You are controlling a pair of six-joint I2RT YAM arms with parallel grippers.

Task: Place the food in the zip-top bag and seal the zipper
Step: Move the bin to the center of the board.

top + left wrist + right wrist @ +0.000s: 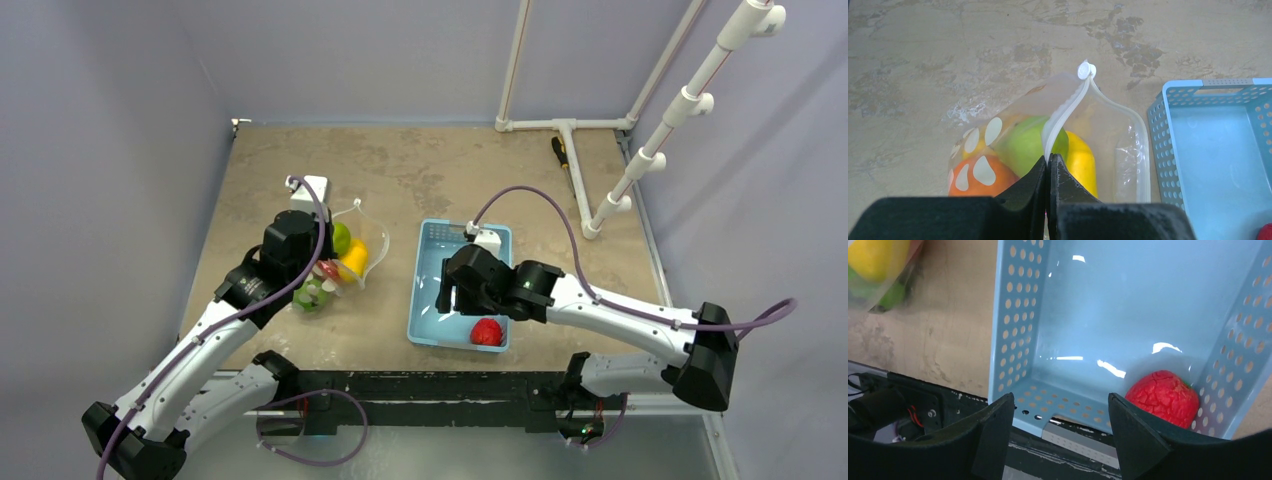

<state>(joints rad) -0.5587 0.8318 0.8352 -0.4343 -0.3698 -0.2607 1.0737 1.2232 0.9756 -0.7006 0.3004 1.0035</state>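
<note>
A red toy fruit point(1163, 397) lies alone in the near right corner of the light-blue basket point(430, 300), touching its perforated walls. The right gripper point(1060, 400) hangs above the basket's near end with its fingers spread wide and nothing between them.

To the left, the left gripper point(1049, 159) has its fingers pressed together on the whitish zipper point(1068, 110) of the zip-top bag point(1128, 150), which lies on the mottled brown table point(923, 60) just beside the basket. From the pinch, the strip runs away to a round white tab point(1085, 70) at the bag's far corner. The other lip bows out toward the basket, leaving the mouth gaping.

Inside the dotted plastic sit a green fruit point(1023, 145), a yellow fruit point(1082, 160) and an orange fruit point(980, 177), packed close together. A white pipe frame point(560, 125) stands at the table's far edge.
</note>
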